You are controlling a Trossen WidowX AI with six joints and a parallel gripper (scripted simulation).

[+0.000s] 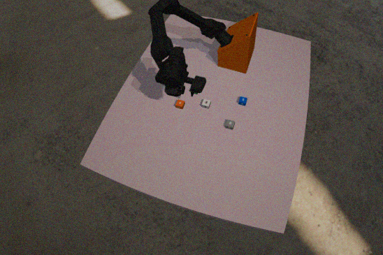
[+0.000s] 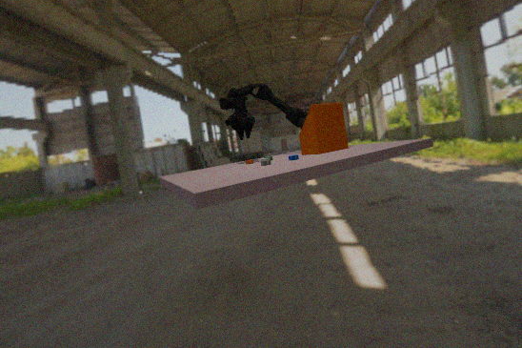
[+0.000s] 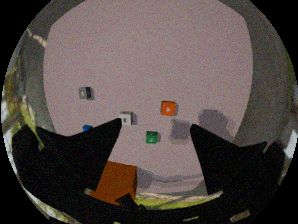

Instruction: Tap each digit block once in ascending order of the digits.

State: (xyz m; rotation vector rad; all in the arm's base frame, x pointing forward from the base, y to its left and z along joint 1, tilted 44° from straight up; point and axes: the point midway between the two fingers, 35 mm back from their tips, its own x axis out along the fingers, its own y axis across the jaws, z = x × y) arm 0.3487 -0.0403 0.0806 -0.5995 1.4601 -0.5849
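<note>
An orange block (image 1: 179,103) (image 2: 250,161) (image 3: 168,108), a white block (image 1: 205,103) (image 3: 126,118), a blue block (image 1: 242,100) (image 2: 293,157) (image 3: 87,128) and a grey block (image 1: 229,124) (image 3: 85,93) lie apart on the table. A green block (image 3: 151,137) shows between the fingers' outlines in the wrist view, nearer the robot than the orange block. The arm hides it in the top view. The printed digits are too blurred to read. My gripper (image 2: 245,138) (image 3: 157,125) is open and empty, high above the table near the green and orange blocks, touching none.
The pink table (image 1: 182,163) (image 2: 214,187) carries an orange wedge-shaped stand (image 1: 239,47) (image 2: 325,129) (image 3: 119,181) at the back, behind the blue block. The arm reaches out from this stand. Shadows of the arm fall beside the orange and green blocks.
</note>
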